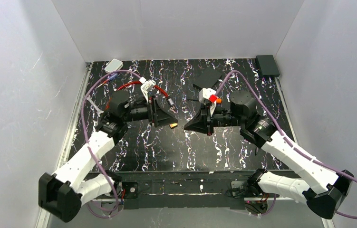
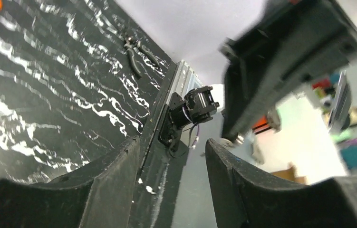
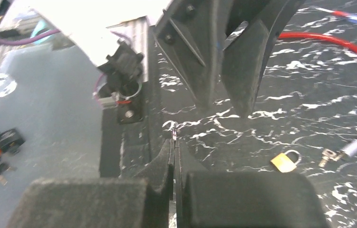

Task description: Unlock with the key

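Where the right jaws press shut, a thin silvery sliver pokes out from between the fingertips. It looks like the key seen edge-on, though it is too small to be sure. Its long axis runs on along the fingers and points at the left jaws just across. It hangs above the desk without touching it.

The left jaws stand apart with nothing between their fingers, and they are held in the air tip to tip with the right ones.

On the desk under that gap lies one small brass padlock, flat, with its shackle turned toward the cable's metal end. One small silvery piece lies just beside that end; whether they touch I cannot tell. One red cable loops away from there across the desk.

Further out are one white box at the far left corner, one flat black piece near the far edge, and one black box past the far right corner.
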Controlling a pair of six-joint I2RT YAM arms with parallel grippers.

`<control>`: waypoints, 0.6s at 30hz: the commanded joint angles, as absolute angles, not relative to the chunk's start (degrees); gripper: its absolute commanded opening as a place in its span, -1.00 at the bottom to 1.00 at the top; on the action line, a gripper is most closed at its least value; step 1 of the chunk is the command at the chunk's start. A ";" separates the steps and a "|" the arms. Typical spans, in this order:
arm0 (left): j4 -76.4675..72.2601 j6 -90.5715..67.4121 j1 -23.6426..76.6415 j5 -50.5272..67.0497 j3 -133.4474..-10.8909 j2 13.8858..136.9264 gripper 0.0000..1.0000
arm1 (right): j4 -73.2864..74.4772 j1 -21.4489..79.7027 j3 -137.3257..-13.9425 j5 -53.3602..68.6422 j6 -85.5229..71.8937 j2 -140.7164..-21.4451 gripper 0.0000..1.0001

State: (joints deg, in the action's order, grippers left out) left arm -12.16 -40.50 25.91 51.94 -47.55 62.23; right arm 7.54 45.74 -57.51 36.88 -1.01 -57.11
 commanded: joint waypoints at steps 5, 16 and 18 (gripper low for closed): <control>-19.36 -22.26 30.64 59.87 -43.31 53.16 0.04 | 7.82 44.04 -62.30 58.20 -1.79 -58.81 -0.97; -31.25 -15.75 35.61 62.61 -37.91 48.89 0.25 | -5.43 43.98 -61.36 64.82 -9.92 -58.14 -0.97; -31.51 -15.33 36.38 63.59 -38.12 49.60 0.25 | -6.51 44.02 -61.51 65.23 -10.47 -58.58 -0.97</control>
